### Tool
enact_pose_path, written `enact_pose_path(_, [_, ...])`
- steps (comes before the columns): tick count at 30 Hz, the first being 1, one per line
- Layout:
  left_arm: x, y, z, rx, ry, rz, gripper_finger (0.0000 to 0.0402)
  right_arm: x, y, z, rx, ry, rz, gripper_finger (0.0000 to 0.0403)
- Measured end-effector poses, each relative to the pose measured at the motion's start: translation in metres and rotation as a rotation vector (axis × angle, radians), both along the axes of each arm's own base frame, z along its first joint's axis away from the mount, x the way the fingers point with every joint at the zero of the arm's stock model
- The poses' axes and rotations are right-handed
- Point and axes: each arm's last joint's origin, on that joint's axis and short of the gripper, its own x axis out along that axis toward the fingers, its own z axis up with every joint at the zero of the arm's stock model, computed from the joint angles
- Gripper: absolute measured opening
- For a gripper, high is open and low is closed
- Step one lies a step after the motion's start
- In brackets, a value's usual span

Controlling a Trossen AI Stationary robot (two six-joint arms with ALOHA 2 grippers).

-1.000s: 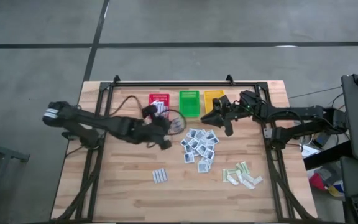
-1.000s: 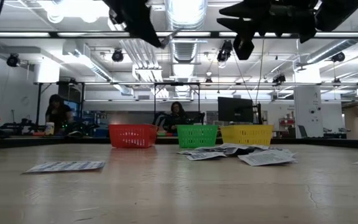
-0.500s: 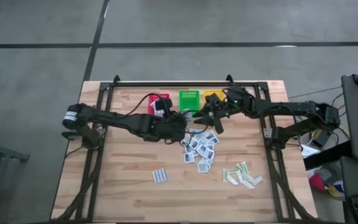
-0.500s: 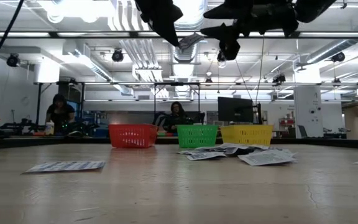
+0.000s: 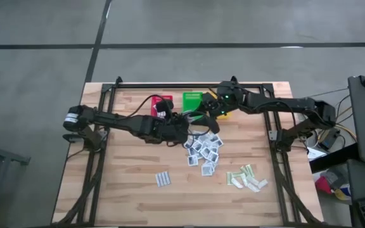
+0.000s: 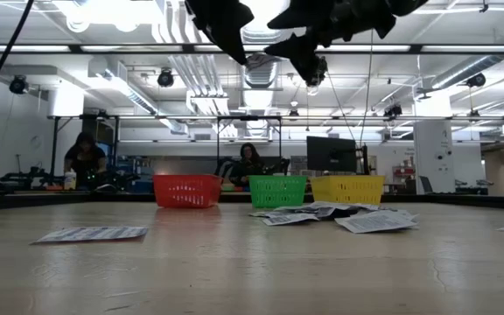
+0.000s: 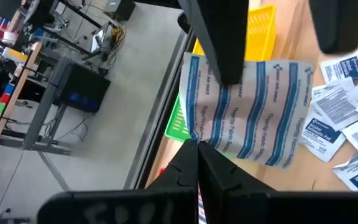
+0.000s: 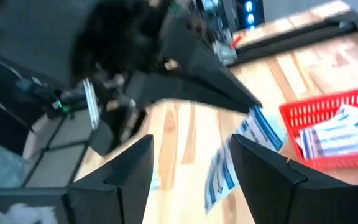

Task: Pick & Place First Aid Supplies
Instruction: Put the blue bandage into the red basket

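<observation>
Blue-striped packet [image 7: 248, 111], corner behind left pincer [image 7: 197, 149]

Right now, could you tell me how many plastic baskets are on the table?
3, in a row along the far edge: the red basket on the left, the green basket in the middle, the yellow basket on the right, partly hidden overhead.

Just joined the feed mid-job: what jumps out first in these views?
The two arms meet above the table's far middle: the left gripper, jaws shut, holds up a blue-striped packet, and the open right gripper reaches toward it. Behind them stand the red, green and yellow baskets, with square packets heaped just in front.
</observation>
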Motion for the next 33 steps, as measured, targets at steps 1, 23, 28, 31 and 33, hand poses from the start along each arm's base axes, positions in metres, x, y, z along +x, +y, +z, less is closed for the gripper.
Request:
enact_pose_path(1, [-0.001,0.000,0.000,-0.001,0.005,0.001,0.0000,0.001,-0.001,0.000,-0.006,0.020,0.004,0.0207])
enact_pose_path(23, [-0.008,-0.022,-0.003,-0.024,0.021,-0.027,0.0000,0.013,-0.004,-0.009,-0.026,0.086,0.019,0.0207])
enact_pose_path(28, [-0.008,-0.022,-0.003,-0.025,0.017,-0.027,0.0000,0.013,-0.005,-0.008,-0.023,0.077,0.016,0.0206])
enact_pose_path(31, [-0.006,-0.022,-0.002,-0.029,-0.004,-0.027,0.0000,0.014,-0.005,-0.007,-0.003,0.067,0.004,0.0192])
enact_pose_path(33, [-0.005,-0.022,-0.001,-0.032,-0.017,-0.027,0.0000,0.014,-0.005,-0.007,0.007,0.069,-0.001,0.0176])
